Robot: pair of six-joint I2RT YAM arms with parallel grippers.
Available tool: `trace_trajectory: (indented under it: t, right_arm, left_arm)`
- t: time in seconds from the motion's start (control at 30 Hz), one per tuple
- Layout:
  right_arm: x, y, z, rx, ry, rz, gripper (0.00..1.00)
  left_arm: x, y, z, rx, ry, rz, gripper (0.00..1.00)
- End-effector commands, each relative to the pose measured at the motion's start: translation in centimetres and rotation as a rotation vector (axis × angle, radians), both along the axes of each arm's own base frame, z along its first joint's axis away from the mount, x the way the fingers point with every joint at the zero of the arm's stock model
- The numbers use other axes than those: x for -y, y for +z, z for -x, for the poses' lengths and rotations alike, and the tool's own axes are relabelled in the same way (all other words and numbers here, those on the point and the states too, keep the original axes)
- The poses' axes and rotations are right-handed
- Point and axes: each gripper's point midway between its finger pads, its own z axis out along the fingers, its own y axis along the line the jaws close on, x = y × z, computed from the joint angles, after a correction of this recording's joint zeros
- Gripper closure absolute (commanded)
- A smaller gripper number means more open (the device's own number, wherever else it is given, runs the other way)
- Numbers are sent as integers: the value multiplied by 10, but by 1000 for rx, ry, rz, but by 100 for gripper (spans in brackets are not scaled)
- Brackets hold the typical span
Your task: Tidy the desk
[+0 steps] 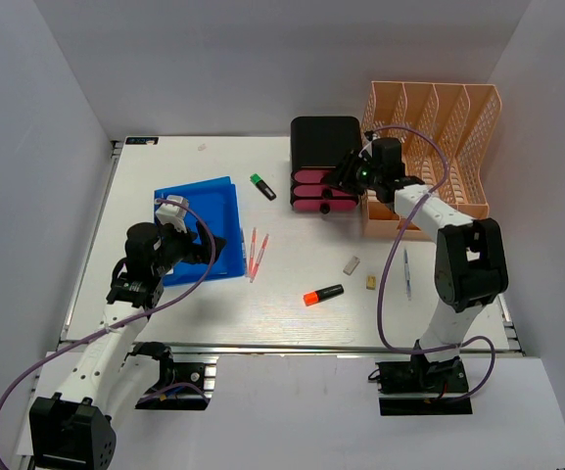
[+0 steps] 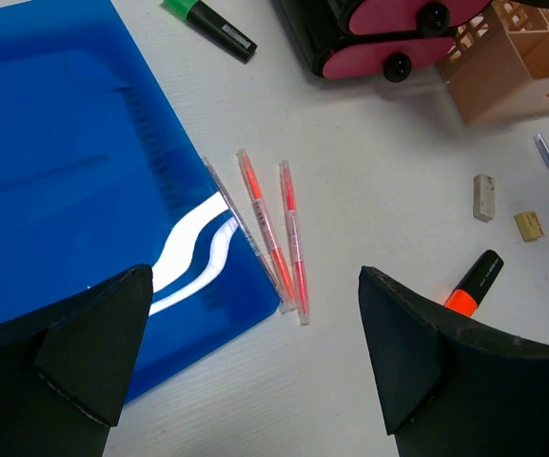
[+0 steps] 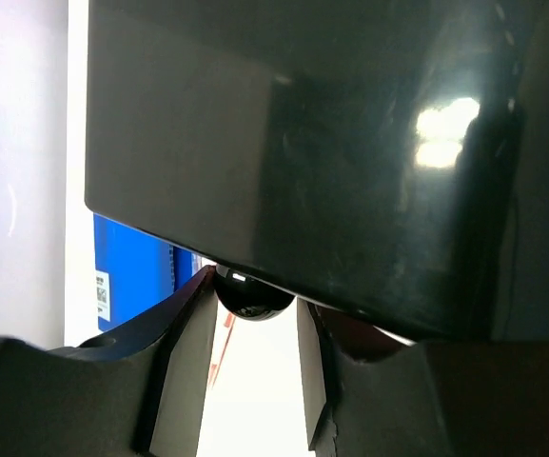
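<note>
Bracketing black drawer knob (image 3: 251,295), right gripper (image 1: 339,179) jaws half-open; grip unconfirmed. Likely positioned to slide pink drawer (image 1: 306,192). Left gripper (image 2: 253,286) gaping, empty, parked above blue folder (image 2: 74,162).

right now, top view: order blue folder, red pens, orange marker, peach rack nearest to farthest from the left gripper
1. blue folder, under the left gripper
2. red pens, just right of the folder
3. orange marker, near the middle
4. peach rack, far right corner

White arms (image 1: 421,208), black hands (image 2: 253,286), purple cables (image 1: 382,304)
</note>
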Motion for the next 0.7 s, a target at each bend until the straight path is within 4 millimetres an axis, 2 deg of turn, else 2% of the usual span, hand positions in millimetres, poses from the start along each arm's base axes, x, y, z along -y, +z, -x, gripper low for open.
trace_trajectory:
  t: [0.0, 0.03, 0.2, 0.27, 0.3, 0.33, 0.4, 0.5, 0.63, 0.67]
  right_arm:
    - [5, 9, 1, 59, -25, 8, 81]
    - [6, 15, 5, 71, -22, 3, 81]
    - [9, 12, 31, 57, -3, 3, 82]
    - [10, 4, 42, 40, 6, 12, 82]
    - [11, 8, 45, 51, 9, 9, 82]
    - [13, 0, 51, 31, 9, 12, 82]
    - [13, 3, 57, 39, 14, 8, 82]
    - [13, 3, 61, 49, 16, 10, 77]
    - [11, 3, 58, 51, 33, 6, 49]
    - [8, 2, 58, 49, 42, 3, 39]
  left_arm:
    - [1, 12, -2, 44, -9, 8, 2]
    - [2, 12, -1, 43, -15, 11, 2]
    - [7, 13, 0, 44, -41, 24, 2]
    - [7, 12, 1, 40, -43, 28, 2]
    - [8, 12, 1, 39, -45, 28, 2]
    - [7, 13, 1, 42, -43, 28, 2]
    - [8, 12, 1, 40, -46, 29, 2]
    - [8, 10, 0, 32, -46, 29, 2]
    - [8, 8, 0, 22, -44, 28, 2]
    - [8, 6, 0, 18, -44, 28, 2]
